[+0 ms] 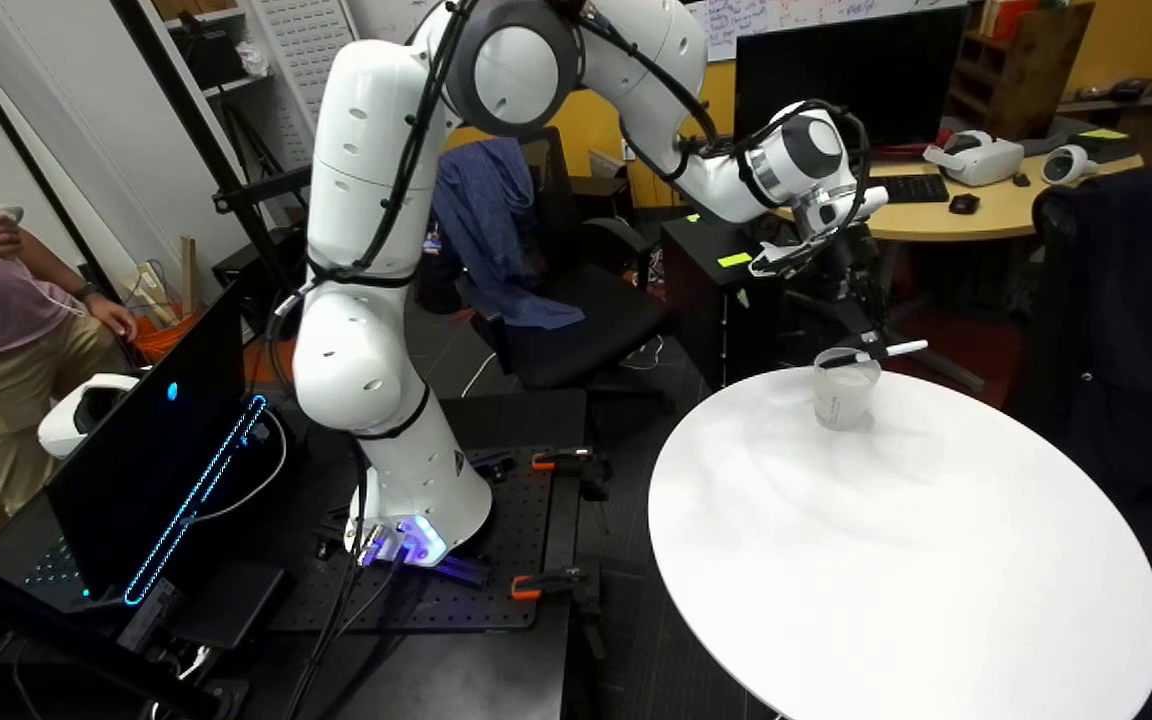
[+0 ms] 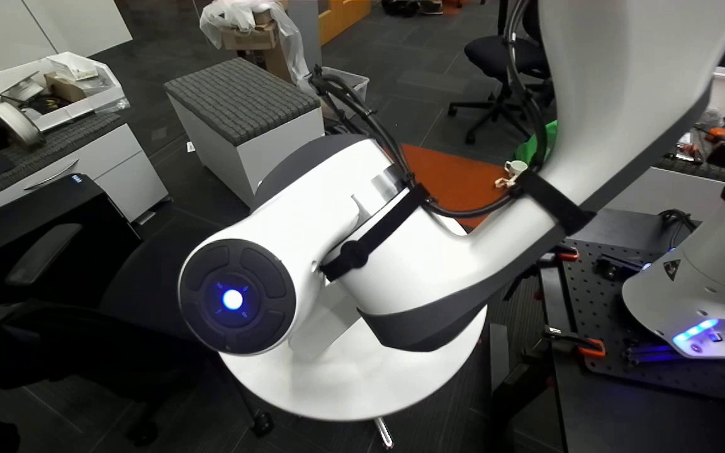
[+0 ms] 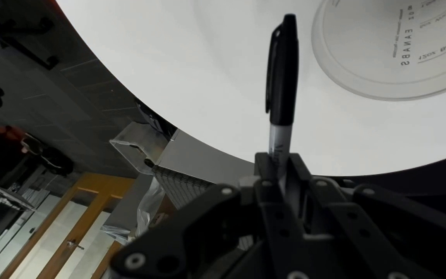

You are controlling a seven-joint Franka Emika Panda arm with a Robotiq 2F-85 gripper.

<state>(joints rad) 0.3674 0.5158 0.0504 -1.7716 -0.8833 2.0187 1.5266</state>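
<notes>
Grasping a marker [image 3: 283, 100] in the claw [image 3: 280, 164], pinched by its white barrel [image 3: 280, 135] between both fingertips [image 3: 262, 166], with black cap [image 3: 284, 69] jutting beyond them. Held above the round white bench [image 1: 906, 560], close by a clear cup [image 1: 844, 402]; cannot tell whether touching it.

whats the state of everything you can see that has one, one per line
Claw: shut on the marker
Marker: capped, gripped by its barrel
Clear cup: upright on the round table
Monitor: screen dark
Laptop: open
Arm's button panel: lit
Base light: on, bluish
</notes>
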